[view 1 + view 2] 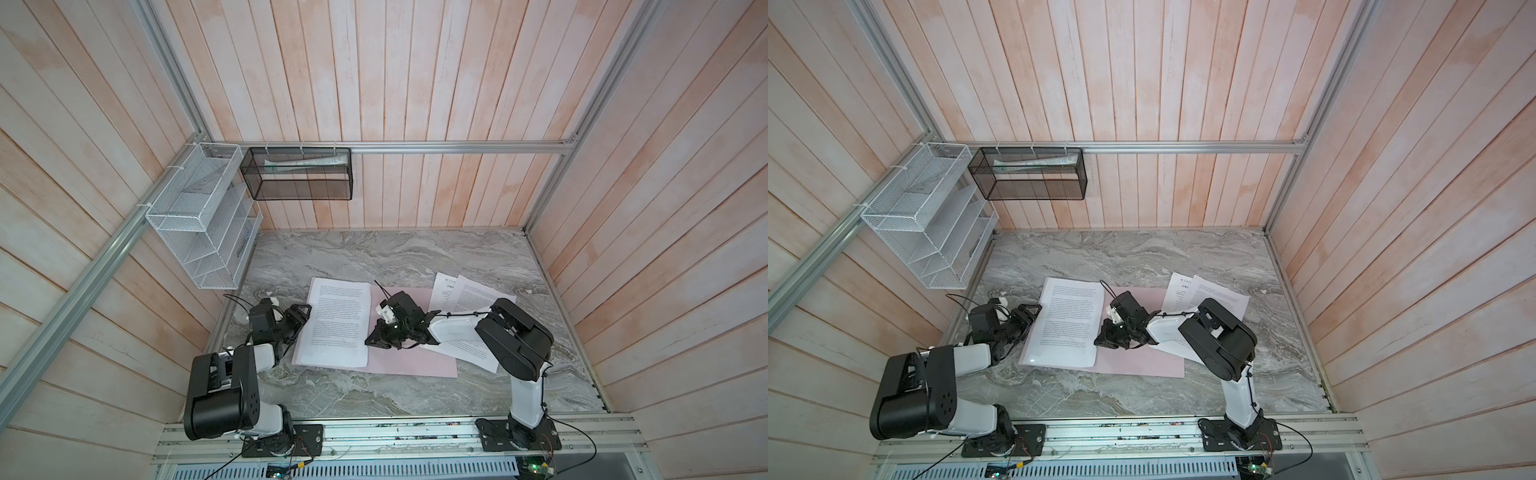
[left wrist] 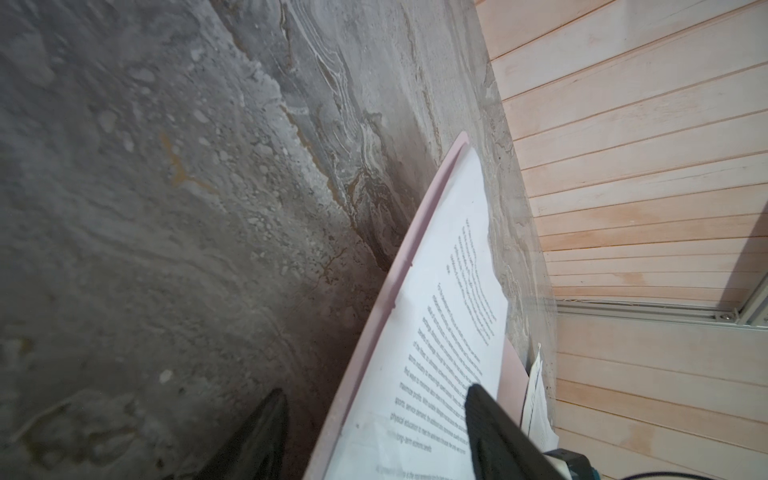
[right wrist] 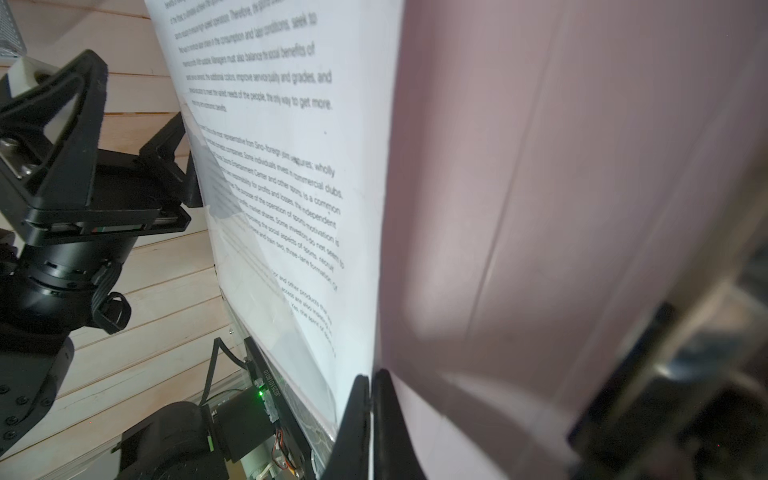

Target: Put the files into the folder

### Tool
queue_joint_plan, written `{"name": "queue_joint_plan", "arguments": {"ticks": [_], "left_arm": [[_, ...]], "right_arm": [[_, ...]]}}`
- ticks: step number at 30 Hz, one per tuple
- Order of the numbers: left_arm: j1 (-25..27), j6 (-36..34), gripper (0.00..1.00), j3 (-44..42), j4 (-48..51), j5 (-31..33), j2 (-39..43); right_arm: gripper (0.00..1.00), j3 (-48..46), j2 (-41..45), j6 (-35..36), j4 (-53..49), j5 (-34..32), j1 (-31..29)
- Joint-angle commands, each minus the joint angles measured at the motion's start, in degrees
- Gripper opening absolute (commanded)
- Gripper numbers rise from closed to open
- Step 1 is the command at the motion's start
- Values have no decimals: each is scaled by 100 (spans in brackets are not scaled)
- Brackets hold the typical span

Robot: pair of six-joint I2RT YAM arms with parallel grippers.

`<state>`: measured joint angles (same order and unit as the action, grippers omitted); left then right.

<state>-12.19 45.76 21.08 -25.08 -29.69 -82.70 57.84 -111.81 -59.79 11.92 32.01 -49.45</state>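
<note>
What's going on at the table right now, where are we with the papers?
The pink folder lies open on the table, with a printed sheet on its left half. The left gripper is open, straddling the folder's left edge. The right gripper is shut at the sheet's inner edge. To the right, loose sheets lie mostly off the folder, not yet filed.

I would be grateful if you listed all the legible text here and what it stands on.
"the only way to get more." on the printed sheet over the folder.
"improve serviceability and grades, and" on the same sheet.
The rest of it is partly blurred; the other sheets are too small to read.
</note>
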Motion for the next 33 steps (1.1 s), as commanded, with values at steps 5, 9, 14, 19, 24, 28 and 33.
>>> {"name": "queue_joint_plan", "arguments": {"ticks": [5, 9, 14, 19, 24, 28, 33], "left_arm": [[41, 56, 69, -87, 82, 62, 180], [41, 65, 69, -121, 68, 60, 219], [54, 91, 69, -130, 65, 50, 262], [58, 129, 69, -134, 39, -34, 332], [72, 81, 69, -230, 27, -380, 577], [71, -89, 67, -436, 94, -570, 1017], [69, -244, 61, -639, 335, -608, 1683]], "right_arm": [[0, -199, 361, 11, -86, -39, -13], [0, -281, 340, -32, -3, 27, -28], [0, -294, 215, -50, 64, 107, -60], [0, -237, 87, -21, 139, 176, -65], [9, -66, 205, 501, -210, 12, -13], [14, 197, 34, 899, -485, 281, 91], [14, 72, -10, 829, -253, 396, 128]]}}
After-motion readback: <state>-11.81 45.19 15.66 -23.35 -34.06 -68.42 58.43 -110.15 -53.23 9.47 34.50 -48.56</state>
